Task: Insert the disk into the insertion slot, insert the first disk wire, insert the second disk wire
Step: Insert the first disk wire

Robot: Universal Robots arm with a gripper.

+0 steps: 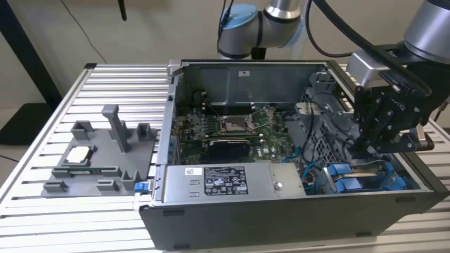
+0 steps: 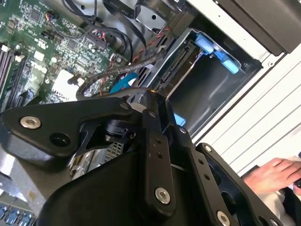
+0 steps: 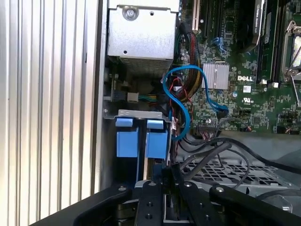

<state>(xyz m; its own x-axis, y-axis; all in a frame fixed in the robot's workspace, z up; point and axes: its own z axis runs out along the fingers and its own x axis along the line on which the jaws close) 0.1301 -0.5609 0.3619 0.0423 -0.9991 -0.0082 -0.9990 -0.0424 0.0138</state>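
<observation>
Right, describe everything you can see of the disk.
The disk appears seated in the insertion slot, beside the power-supply box. Two bright blue plastic carrier handles stand side by side next to a grey metal bracket; the drive body is mostly hidden. The claw is right at it; contact is unclear.

At 4 o'clock in the exterior view, the disk (image 1: 346, 179) is in front of the pincer (image 1: 365, 152); in the second wrist view a hand (image 2: 270, 174) is cut off.
</observation>
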